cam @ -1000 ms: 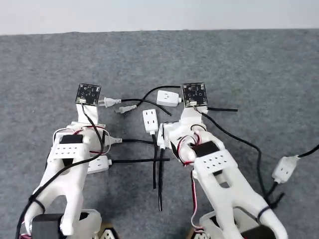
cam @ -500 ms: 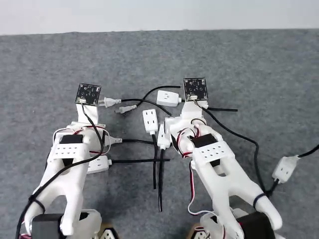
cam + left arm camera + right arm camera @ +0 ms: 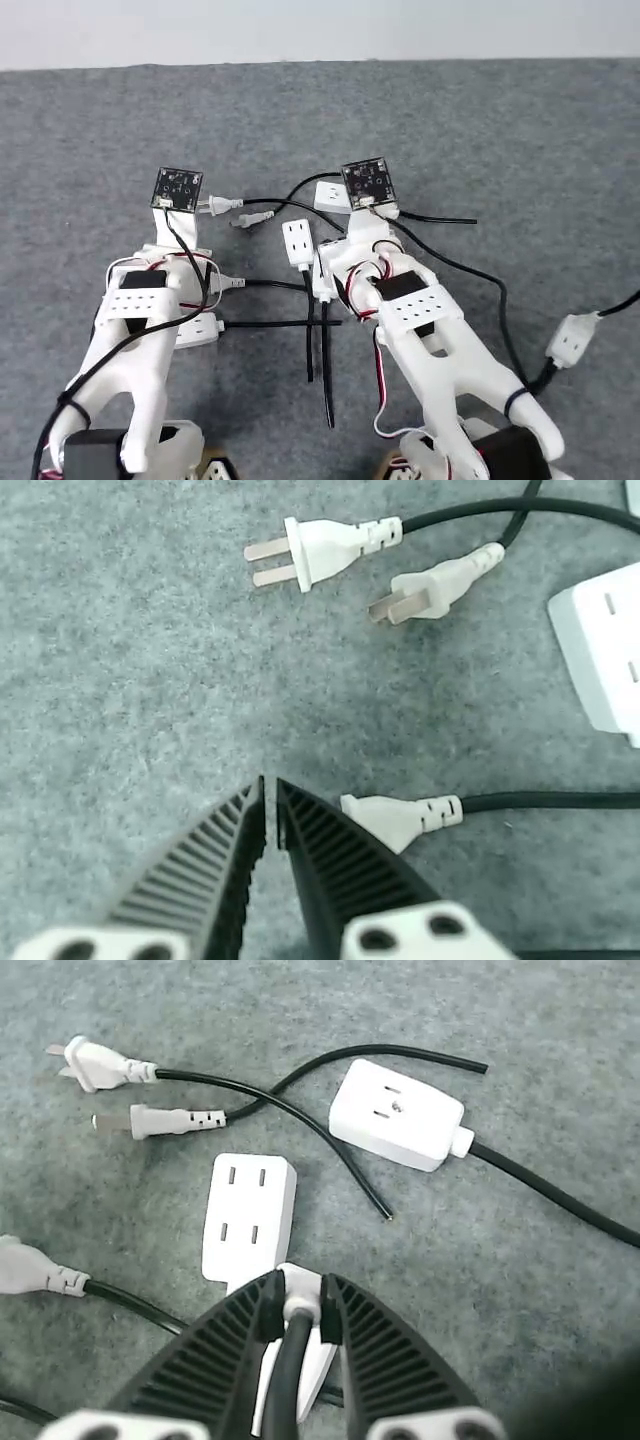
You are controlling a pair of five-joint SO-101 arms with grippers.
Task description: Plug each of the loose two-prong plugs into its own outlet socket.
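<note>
A grey felt-like mat covers the table, with a pale wall as a strip along the top of the overhead picture. My two white arms come up from the bottom edge, one in the lower left and one in the lower right.

The left claw hangs low over bare mat. Its ribbed black fingers are pressed almost together, with nothing between them. Just beside its tip lies the near plug, white, on a black cord.

Left of centre in the overhead picture, the white plug and the grey plug lie loose and close together. Their prongs point left.

The right claw is at the centre of the overhead picture, pinching the held socket at the end where its black cord leaves.

Just beyond that claw lies the double socket, face up, with two pairs of slots. Farther off is the single socket on its own cord.

Another socket, the edge socket, sits near the right edge. The tucked socket lies partly under the left arm.
</note>
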